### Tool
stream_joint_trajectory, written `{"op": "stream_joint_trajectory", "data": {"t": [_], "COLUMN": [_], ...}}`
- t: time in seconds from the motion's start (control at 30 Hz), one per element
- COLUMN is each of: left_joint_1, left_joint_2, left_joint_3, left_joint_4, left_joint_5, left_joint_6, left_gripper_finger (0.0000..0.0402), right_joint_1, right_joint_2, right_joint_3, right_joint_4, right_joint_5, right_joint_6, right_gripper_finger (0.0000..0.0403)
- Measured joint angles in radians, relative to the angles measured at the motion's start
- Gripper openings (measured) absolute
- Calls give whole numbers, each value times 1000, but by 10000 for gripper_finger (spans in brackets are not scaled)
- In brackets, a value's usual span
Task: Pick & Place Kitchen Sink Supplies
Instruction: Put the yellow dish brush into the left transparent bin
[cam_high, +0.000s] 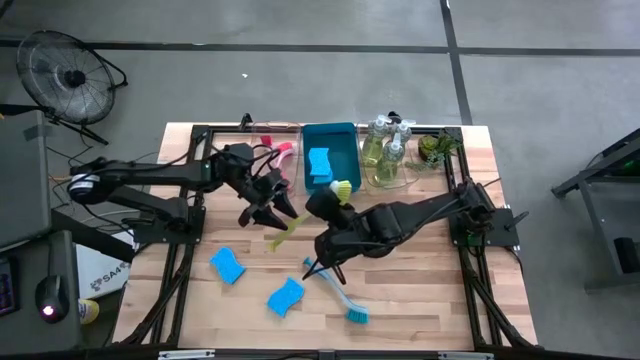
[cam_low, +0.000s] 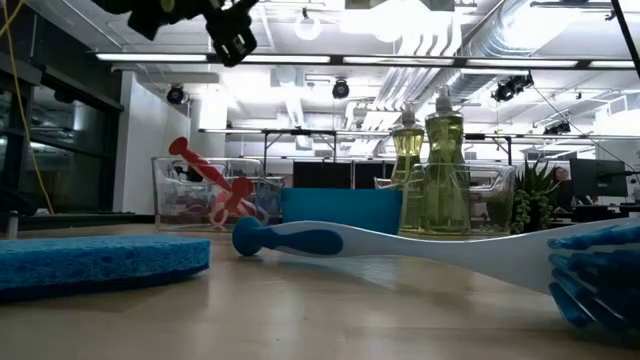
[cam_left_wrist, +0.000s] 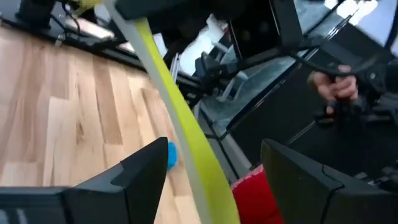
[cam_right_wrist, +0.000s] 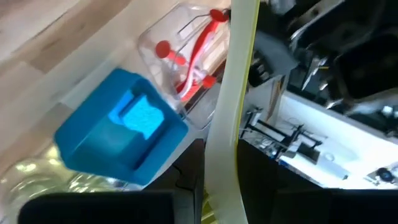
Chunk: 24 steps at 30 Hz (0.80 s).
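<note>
1. Writing: none on the supplies can be read in any view.
2. The yellow-green dish brush (cam_high: 300, 218) is long and slender, with a pale flat handle and a yellow head toward the blue bin (cam_high: 330, 156). It is lifted off the desk (cam_high: 420, 290), slanting between the two arms.
3. The right tool (cam_high: 338, 200) is clamped on the yellow-green dish brush near its head end; the right wrist view shows the handle (cam_right_wrist: 229, 118) running straight out between its fingers.
4. The left tool (cam_high: 270, 212) sits at the handle's lower end with its fingers (cam_left_wrist: 134, 180) spread to either side of the handle (cam_left_wrist: 186, 130); they stand apart from it, not pinching.
5. A teal dish brush (cam_high: 335, 293) lies flat on the desk below the right arm, white handle with a blue grip and blue bristles; in the low view it stretches across the foreground (cam_low: 400, 242).
6. Two bright blue wavy-edged sponges (cam_high: 228, 265) (cam_high: 285, 296) lie on the desk near the front; two more sponges rest inside the blue bin.
7. A pink-red brush (cam_right_wrist: 193, 59) lies in a clear tray (cam_high: 275, 150) left of the bin.
8. Clear pump bottles (cam_high: 385, 150) of yellowish liquid stand in a clear tray right of the bin, beside a small green plant (cam_high: 435, 148).
</note>
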Motion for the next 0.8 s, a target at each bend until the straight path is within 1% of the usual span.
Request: {"op": "stream_joint_trajectory", "data": {"t": [0.1, 0.27, 0.37, 0.5, 0.63, 0.8], "left_joint_1": [0, 0, 0, 0, 0, 0], "left_joint_2": [31, 81, 100, 105, 105, 105], "left_joint_3": [0, 0, 0, 0, 0, 0], "left_joint_4": [75, 213, 239, 245, 245, 245], "left_joint_5": [0, 1, 0, -1, -13, -15], "left_joint_6": [-55, -144, -180, -189, -204, -215], "left_gripper_finger": [254, 254, 254, 252, 233, 185], "right_joint_1": [-1, 0, -6, -15, -20, -20], "right_joint_2": [0, 0, 0, 0, 0, 0], "right_joint_3": [0, -1, -1, -1, -1, -1], "right_joint_4": [64, 124, 158, 178, 177, 177], "right_joint_5": [-1, -46, -52, -55, -56, -56], "right_joint_6": [-69, -146, -192, -204, -204, -203], "right_gripper_finger": [64, 64, 64, 64, 64, 64]}}
